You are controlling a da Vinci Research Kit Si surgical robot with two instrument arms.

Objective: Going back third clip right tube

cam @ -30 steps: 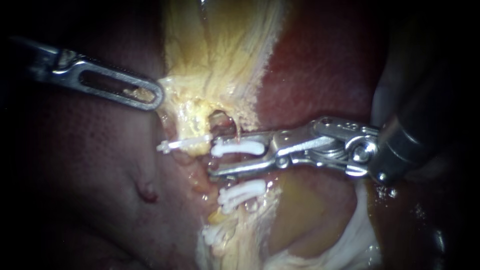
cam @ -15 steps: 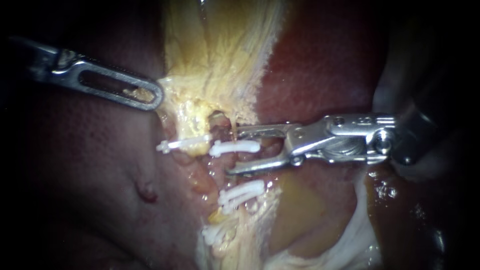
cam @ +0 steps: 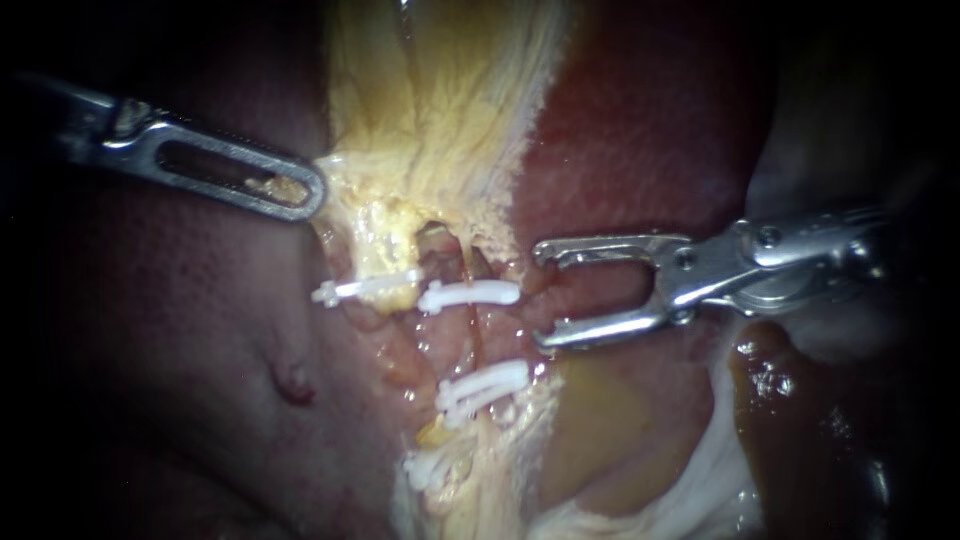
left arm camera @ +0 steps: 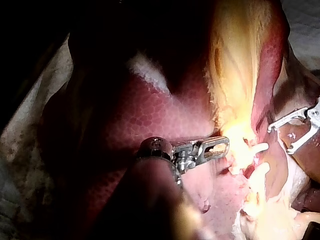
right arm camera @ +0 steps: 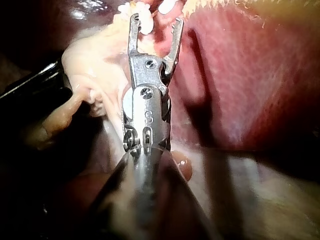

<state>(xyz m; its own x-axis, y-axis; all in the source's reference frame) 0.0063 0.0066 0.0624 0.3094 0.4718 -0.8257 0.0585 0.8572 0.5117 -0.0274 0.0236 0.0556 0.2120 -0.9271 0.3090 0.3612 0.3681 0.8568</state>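
White clip (cam: 470, 294) crosses the right tube (cam: 476, 335); just right of it, the right instrument (cam: 543, 295) has its hand spread, empty. Left instrument (cam: 316, 196) has its hand pinching yellow tissue (cam: 430, 120).

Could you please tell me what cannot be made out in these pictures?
Endoscope view: the right instrument, jaws open, has its shaft lost in darkness.
Endoscope view: the lowest clip is half buried in yellowish tissue.
Left wrist view: the edge cuts off the right instrument behind its jaws.
Right wrist view: the edge cuts off a clip ahead of the jaws.
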